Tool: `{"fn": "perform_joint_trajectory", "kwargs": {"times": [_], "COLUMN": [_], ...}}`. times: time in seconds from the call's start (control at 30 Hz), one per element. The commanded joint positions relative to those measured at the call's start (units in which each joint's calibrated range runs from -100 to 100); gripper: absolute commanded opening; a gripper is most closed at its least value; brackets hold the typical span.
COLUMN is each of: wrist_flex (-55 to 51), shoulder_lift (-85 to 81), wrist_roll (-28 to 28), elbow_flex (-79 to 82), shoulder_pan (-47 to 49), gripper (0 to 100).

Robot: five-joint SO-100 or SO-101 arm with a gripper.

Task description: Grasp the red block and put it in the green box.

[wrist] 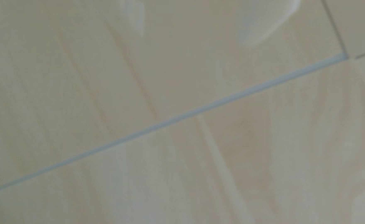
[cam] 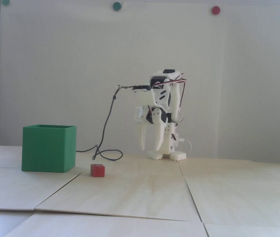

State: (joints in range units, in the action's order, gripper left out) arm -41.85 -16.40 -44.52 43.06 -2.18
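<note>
Left of your empty, parted gripper point(cam: 150, 148) in the fixed view lies the red block point(cam: 97, 170); arm folded, fingers down.

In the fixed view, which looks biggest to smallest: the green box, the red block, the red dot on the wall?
1. The green box, biggest by far.
2. The red block.
3. The red wall dot, a little smaller than the block, but it is farther from the camera, so its true size is unsure.

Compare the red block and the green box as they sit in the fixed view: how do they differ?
The green box is far bigger than the red block. The green box is thin-walled, while the red block looks solid. The green box sits left of the red block, apart from it. Both rest on the table, squarish and matte.
</note>
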Motion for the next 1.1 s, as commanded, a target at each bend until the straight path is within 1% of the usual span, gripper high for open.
{"fn": "perform_joint_trajectory", "kwargs": {"times": [0.0,0.17,0.23,0.43,0.53,0.87,0.93,1.07], "wrist_flex": [0.9,-0.7,-4.7,-20.9,-25.4,-25.4,-25.3,-23.4], "shoulder_lift": [7.0,10.8,11.5,14.6,18.0,24.8,25.3,25.5], "wrist_roll": [0.0,-0.3,-0.6,-0.5,-0.3,-0.4,-0.1,0.5], "elbow_flex": [-11.7,-20.2,-24.0,-37.9,-43.0,-47.1,-47.1,-46.8], "shoulder_pan": [-5.8,-7.8,-7.9,-8.1,-9.7,-10.3,-9.7,-5.4], "gripper": [15,15,15,15,15,16,16,16]}}
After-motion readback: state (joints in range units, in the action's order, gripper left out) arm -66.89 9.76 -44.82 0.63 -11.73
